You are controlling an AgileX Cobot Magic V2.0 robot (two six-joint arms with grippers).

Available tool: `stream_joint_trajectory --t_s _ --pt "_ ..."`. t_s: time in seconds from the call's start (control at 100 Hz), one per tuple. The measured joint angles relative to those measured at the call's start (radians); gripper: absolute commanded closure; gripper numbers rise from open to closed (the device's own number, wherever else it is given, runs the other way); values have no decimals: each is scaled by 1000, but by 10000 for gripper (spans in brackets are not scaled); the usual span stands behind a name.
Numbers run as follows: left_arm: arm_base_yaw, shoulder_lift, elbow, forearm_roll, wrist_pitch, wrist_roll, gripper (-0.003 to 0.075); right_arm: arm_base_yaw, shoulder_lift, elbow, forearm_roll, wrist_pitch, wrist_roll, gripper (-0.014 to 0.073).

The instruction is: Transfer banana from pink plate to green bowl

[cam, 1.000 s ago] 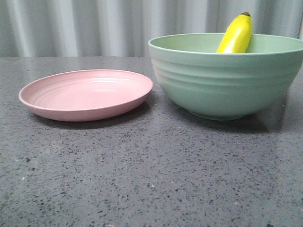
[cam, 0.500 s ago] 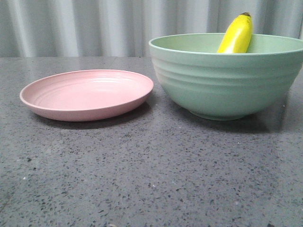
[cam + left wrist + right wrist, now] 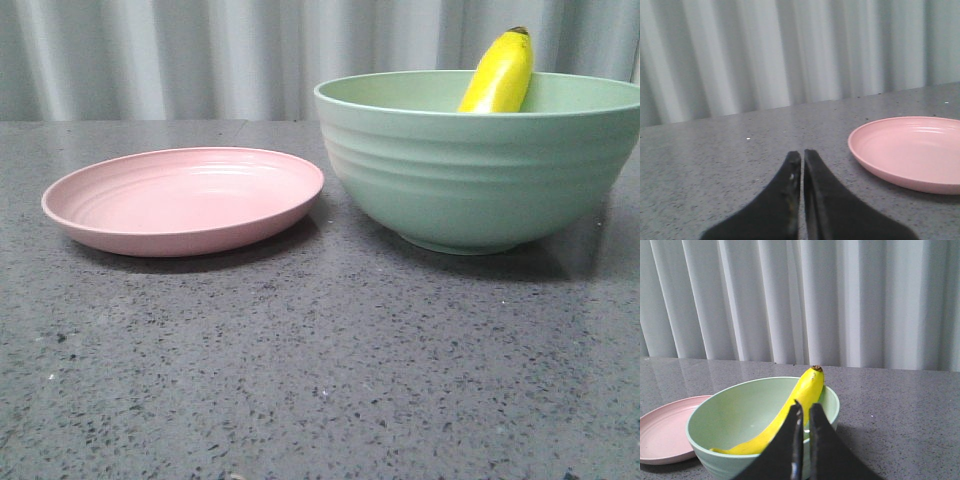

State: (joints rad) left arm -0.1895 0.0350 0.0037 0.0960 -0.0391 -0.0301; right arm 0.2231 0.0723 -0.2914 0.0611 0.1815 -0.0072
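Observation:
The yellow banana (image 3: 500, 72) lies inside the green bowl (image 3: 480, 170) at the right of the table, its dark tip leaning over the far rim. In the right wrist view the banana (image 3: 790, 415) curves across the inside of the bowl (image 3: 735, 415). The pink plate (image 3: 185, 198) sits empty to the left of the bowl; it also shows in the left wrist view (image 3: 910, 150) and the right wrist view (image 3: 662, 435). My left gripper (image 3: 802, 156) is shut and empty, beside the plate. My right gripper (image 3: 805, 409) is shut and empty, drawn back from the bowl.
The dark speckled tabletop (image 3: 320, 370) stretches in front of the plate and bowl. A pale pleated curtain (image 3: 200, 55) hangs behind the table's far edge. Neither arm shows in the front view.
The plate and bowl sit a touch further right than one second ago; since half a second ago nothing has moved.

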Motion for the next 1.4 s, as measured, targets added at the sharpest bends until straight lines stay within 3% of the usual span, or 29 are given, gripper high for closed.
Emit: stream_joint_trajectory --t_s 0.22,0.43,1.26,1.4 --pt "138 -40 0 0 152 0 741 0 0 0 0 0 0 662" --pt "158 -40 0 -24 348 0 741 0 0 0 0 0 0 662" --pt "158 -40 0 -28 357 0 741 0 -7 4 0 2 0 662" --pt "158 -40 0 -28 357 0 741 -50 -16 36 0 -24 0 662"
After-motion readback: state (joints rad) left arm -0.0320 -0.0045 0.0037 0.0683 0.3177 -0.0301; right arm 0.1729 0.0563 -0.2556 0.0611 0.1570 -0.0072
